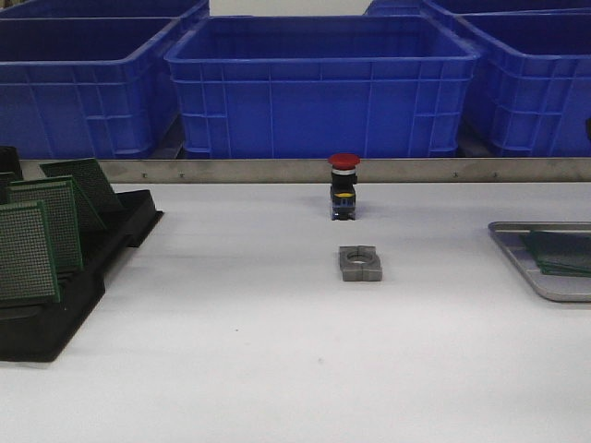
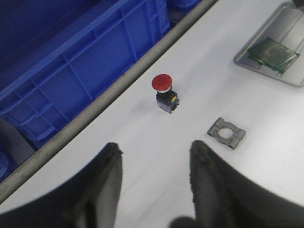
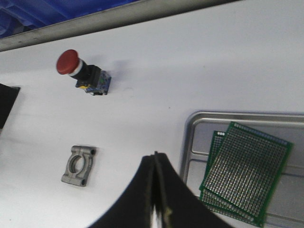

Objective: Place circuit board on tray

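Observation:
The silver-grey tray lies at the table's right edge with a small stack of green circuit boards flat in it. More circuit boards stand upright in the black rack at the left. In the left wrist view my left gripper is open and empty above bare table, far from the tray and its boards. My right gripper is shut on nothing, just beside the tray's rim and the boards. Neither gripper shows in the front view.
A red-capped push button stands at mid-table, with a small grey metal clamp block in front of it. Blue plastic crates line the back, behind a metal rail.

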You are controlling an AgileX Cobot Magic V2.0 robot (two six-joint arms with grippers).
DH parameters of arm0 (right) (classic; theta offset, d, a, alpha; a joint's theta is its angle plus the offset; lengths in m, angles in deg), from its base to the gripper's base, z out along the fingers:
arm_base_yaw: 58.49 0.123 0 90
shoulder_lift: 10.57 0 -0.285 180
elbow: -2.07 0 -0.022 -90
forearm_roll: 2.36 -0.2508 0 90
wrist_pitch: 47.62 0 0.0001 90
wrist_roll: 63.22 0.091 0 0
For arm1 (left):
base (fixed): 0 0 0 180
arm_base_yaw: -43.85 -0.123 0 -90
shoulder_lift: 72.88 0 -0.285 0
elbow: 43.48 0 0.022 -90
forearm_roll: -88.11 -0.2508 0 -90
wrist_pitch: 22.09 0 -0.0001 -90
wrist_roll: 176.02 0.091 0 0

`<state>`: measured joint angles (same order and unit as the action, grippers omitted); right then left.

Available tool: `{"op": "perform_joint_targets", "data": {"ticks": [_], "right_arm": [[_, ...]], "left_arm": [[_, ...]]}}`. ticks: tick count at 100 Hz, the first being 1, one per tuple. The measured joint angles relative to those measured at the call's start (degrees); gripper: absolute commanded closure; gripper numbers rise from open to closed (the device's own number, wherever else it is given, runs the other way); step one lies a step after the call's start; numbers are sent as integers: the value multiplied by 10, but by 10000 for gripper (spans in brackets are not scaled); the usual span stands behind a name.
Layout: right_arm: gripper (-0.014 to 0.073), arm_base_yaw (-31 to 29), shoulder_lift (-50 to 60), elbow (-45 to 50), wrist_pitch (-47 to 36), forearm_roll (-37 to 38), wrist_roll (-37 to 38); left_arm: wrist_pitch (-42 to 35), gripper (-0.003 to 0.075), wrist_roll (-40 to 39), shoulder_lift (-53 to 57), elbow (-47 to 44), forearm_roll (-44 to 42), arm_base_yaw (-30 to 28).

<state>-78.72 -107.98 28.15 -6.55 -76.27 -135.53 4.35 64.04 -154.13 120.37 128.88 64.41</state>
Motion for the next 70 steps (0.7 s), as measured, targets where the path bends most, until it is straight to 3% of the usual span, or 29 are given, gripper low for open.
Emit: {"op": "perform_joint_targets", "data": {"ticks": [9, 23, 47, 70], "right_arm": [[654, 0, 31, 8, 11, 3, -14], [654, 2, 93, 37, 7, 5, -34], [654, 37, 223, 94, -71, 6, -45], [654, 80, 333, 133, -106, 6, -47]], "left_arm": [[4, 742, -29, 14, 0, 1, -20], [22, 741, -48, 32, 0, 1, -49], [29, 741, -53, 73, -21, 9, -65], [-33, 741, -53, 149, -90, 42, -65]]}}
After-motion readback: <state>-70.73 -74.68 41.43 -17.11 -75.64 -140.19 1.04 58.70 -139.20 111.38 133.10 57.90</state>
